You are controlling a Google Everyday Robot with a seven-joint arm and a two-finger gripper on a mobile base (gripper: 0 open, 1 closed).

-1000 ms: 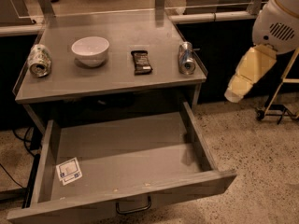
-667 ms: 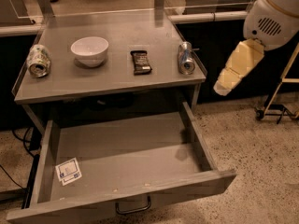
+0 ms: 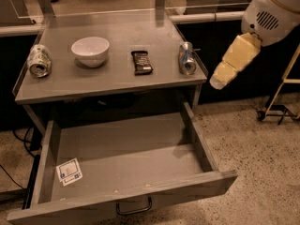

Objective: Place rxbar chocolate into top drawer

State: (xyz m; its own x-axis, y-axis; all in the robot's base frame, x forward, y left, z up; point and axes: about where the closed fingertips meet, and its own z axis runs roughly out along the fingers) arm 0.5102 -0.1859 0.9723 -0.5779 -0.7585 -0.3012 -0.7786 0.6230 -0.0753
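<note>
The rxbar chocolate (image 3: 141,62), a small dark flat bar, lies on the grey table top between a white bowl and a silver can. The top drawer (image 3: 126,149) stands pulled fully open below the table top, empty except for a small white sticker (image 3: 69,171) at its front left. My gripper (image 3: 219,82) is the pale yellowish end of the arm, hanging in the air to the right of the table, beside the right can and apart from the bar. It holds nothing that I can see.
A white bowl (image 3: 90,51) sits left of the bar. One silver can (image 3: 39,60) lies at the table's left edge, another (image 3: 186,58) at its right edge. A wheeled stand (image 3: 276,108) is on the floor at the far right.
The arm has swung leftward, bringing the gripper closer to the table's right edge. Bar, cans, bowl and drawer have not moved.
</note>
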